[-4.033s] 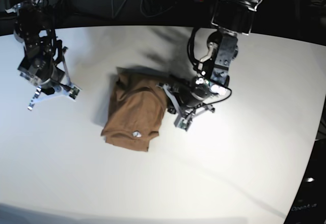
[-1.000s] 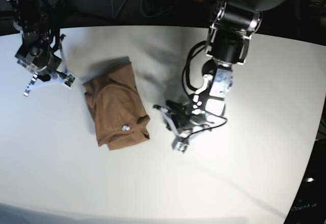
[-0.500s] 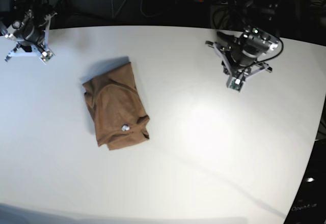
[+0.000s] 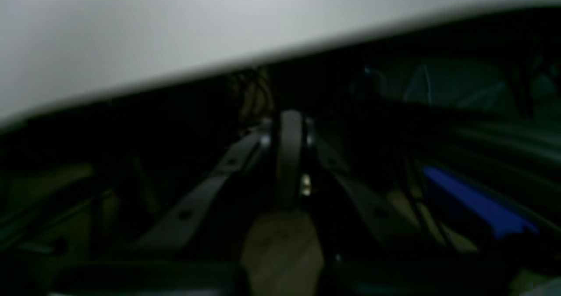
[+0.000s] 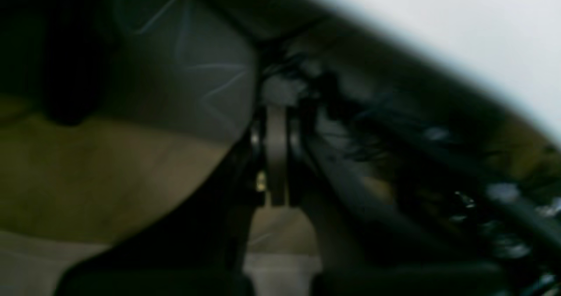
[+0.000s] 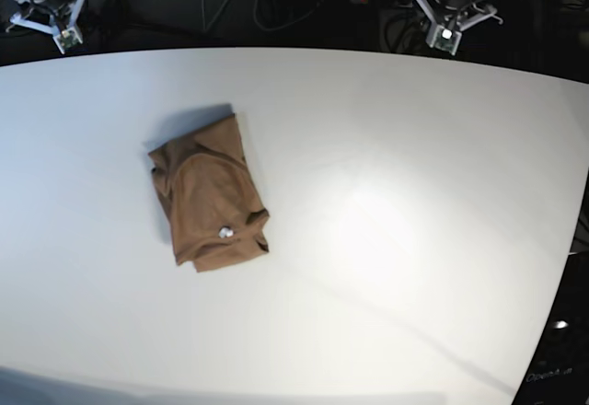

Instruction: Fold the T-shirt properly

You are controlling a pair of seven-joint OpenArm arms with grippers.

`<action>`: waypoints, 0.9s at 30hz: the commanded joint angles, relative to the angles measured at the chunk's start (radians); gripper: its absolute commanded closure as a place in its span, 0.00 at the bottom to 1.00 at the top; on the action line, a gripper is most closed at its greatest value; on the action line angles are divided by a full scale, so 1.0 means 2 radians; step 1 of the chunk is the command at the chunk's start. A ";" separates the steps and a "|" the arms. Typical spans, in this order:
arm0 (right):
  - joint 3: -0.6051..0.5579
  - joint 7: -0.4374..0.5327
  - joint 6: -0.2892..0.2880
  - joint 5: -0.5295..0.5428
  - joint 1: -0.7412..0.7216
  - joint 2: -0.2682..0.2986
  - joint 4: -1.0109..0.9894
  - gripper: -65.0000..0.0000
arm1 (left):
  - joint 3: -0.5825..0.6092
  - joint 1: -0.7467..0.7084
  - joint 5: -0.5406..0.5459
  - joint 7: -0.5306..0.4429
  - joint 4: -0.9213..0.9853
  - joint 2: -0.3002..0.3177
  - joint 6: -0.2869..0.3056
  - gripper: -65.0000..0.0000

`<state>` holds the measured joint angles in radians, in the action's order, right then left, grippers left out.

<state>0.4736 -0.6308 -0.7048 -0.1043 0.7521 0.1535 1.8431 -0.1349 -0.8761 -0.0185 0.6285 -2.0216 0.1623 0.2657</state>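
No legible writing appears on any item. The T-shirt point(image 6: 210, 204) is soft tan cloth folded into a compact, rumpled rectangle, lying left of centre on the smooth white table point(image 6: 386, 239). A small pale tag shows near its 5 o'clock corner. Left gripper point(image 6: 445, 20) at 1 o'clock and right gripper point(image 6: 55, 26) at 11 o'clock sit beyond the table's far edge, jaws fully closed, holding nothing.

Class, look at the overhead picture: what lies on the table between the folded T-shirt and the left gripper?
Nothing: in the base view, only bare white table separates the T-shirt from the left gripper.
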 commanded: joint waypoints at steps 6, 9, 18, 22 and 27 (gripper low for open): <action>0.026 0.089 0.003 0.000 -0.006 0.008 -0.147 1.00 | -0.001 -0.085 0.002 -0.101 0.035 -0.016 0.002 0.97; 0.034 0.153 0.003 -0.001 -0.020 0.011 -0.248 1.00 | 0.002 -0.096 0.002 -0.149 0.101 -0.022 0.002 0.97; 0.035 0.336 0.003 -0.084 -0.141 0.039 -0.608 1.00 | 0.004 0.018 -0.003 -0.264 0.437 -0.033 0.002 0.97; 0.031 0.449 0.003 -0.144 -0.202 0.057 -0.785 1.00 | 0.005 0.106 -0.003 -0.321 0.625 -0.033 0.002 0.97; 0.031 0.511 0.033 -0.213 -0.264 0.075 -0.917 1.00 | 0.026 0.224 -0.036 -0.404 0.863 -0.033 0.002 0.97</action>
<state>0.5354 0.3855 -0.6254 -0.5323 0.2157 0.2852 0.0071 -0.0849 -0.4171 -0.0910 -0.1726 -0.2867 0.0959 0.2649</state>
